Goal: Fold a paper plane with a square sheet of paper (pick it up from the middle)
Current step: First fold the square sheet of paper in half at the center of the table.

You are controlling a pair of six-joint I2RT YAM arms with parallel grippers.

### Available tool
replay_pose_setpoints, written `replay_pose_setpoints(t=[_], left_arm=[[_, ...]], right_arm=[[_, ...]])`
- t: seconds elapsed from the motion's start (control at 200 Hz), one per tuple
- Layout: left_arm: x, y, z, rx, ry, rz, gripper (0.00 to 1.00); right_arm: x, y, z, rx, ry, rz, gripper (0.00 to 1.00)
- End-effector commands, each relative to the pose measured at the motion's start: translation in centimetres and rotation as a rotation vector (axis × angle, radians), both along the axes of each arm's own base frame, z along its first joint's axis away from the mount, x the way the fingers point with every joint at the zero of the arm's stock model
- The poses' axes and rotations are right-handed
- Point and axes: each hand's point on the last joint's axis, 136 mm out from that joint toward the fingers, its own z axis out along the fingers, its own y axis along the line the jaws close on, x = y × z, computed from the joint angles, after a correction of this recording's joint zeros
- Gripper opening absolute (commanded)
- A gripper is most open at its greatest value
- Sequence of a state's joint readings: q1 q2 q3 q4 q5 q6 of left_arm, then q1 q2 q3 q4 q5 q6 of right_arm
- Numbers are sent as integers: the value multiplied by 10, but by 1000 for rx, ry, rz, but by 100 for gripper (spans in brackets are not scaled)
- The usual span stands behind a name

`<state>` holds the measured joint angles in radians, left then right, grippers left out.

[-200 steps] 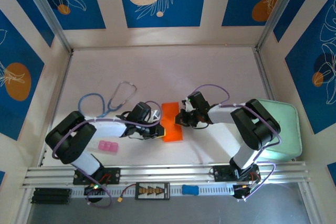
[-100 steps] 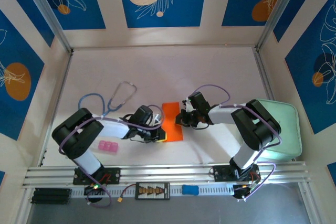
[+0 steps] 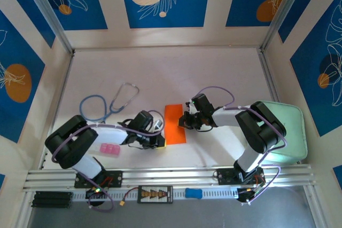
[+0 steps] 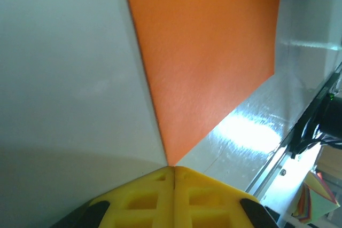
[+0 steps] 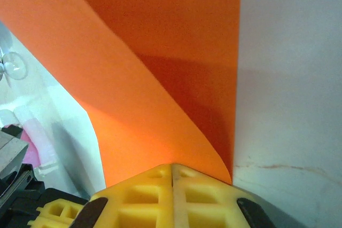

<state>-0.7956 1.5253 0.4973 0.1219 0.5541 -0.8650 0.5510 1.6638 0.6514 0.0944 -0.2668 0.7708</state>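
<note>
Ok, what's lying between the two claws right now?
The orange sheet of paper lies between the left claw and the right claw, seen in the top view.

Both arms reached low toward the centre of the frame, elbows bent. The left gripper (image 3: 161, 142) was closed. The right gripper (image 3: 182, 123) pinched the lifted edge of the sheet of paper (image 3: 175, 115).

Far left, stethoscope (image 3: 109, 105); near left, pink block (image 3: 110, 149); near right, pale green tray (image 3: 293, 132); all on white table (image 3: 160, 73).
</note>
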Motion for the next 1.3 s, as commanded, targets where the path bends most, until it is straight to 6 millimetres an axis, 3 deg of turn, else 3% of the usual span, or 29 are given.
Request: replay_pose_setpoints(t=[0.0,0.19,0.415,0.545,0.785,1.015,1.195,1.295], left_arm=[[-5,11,6,62,-26,-8,0],[29,10,50,18,-155,70,0],[86,-14,68,-89,-164,115,0],[110,-21,64,-83,-176,114,0],[125,-19,47,-89,-161,103,0],[121,-17,24,-78,-142,90,0],[112,4,-11,37,-119,96,0],[110,13,-21,79,-119,95,0]], right_arm=[[-28,-35,-39,-164,128,-29,0],[-26,-24,-30,-115,97,65,0],[-23,-16,-25,-83,97,126,0],[-23,-16,-27,-81,107,127,0],[-23,-17,-30,-90,119,119,0],[-24,-19,-33,-103,133,114,0],[-28,-21,-37,-115,146,107,0],[-28,-21,-37,-119,147,106,0]])
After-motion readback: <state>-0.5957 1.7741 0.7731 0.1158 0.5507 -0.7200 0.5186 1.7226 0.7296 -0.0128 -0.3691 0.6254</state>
